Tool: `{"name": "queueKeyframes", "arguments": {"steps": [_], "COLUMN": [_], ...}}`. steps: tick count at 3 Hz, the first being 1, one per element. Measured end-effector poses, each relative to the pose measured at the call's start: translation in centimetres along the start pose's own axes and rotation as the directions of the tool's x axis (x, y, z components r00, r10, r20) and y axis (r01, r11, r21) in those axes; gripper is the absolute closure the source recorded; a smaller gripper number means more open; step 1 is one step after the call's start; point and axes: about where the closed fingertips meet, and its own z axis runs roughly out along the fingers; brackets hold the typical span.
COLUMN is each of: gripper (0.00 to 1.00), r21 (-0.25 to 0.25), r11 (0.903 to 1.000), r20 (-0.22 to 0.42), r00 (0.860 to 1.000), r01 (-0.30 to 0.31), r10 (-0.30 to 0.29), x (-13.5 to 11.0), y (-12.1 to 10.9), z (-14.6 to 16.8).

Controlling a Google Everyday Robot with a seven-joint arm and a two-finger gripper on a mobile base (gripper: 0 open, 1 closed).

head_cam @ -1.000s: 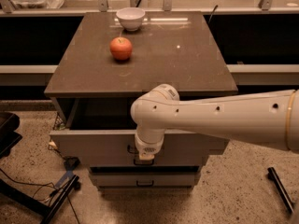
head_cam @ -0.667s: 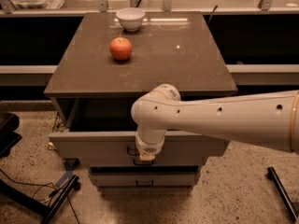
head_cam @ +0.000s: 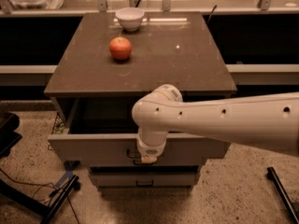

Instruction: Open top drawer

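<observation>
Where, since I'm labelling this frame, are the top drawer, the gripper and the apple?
top drawer (head_cam: 93, 148): camera view, bare left part of its grey front.
gripper (head_cam: 148, 159): camera view, its tip at the drawer front's centre.
apple (head_cam: 120, 48): camera view, middle of its red skin.

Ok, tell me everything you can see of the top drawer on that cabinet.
The top drawer is a wide grey box with a flat, plain front, seemingly painted metal or laminate. It stands level and partly pulled out from under the brown cabinet top; its inside is deep in shadow, with no contents I can make out. The pincer sits at the centre of the front, covering most of the small dark handle. A narrower drawer front sits below, further back.
</observation>
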Motion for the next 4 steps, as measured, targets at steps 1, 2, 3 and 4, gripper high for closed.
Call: {"name": "queueKeyframes", "arguments": {"steps": [1, 2, 3, 4], "gripper": [1.0, 1.0, 1.0, 1.0], "r21": [0.0, 0.002, 0.005, 0.013], "r11": [1.0, 1.0, 1.0, 0.9997], "r20": [0.0, -0.001, -0.003, -0.007], "r00": [1.0, 1.0, 1.0, 1.0], "r01": [0.0, 0.003, 0.006, 0.02], "r10": [0.0, -0.003, -0.006, -0.02], "x": [0.0, 0.1, 0.2, 0.3], "y": [0.0, 0.1, 0.3, 0.5], "z": [0.2, -0.1, 0.0, -1.1]}}
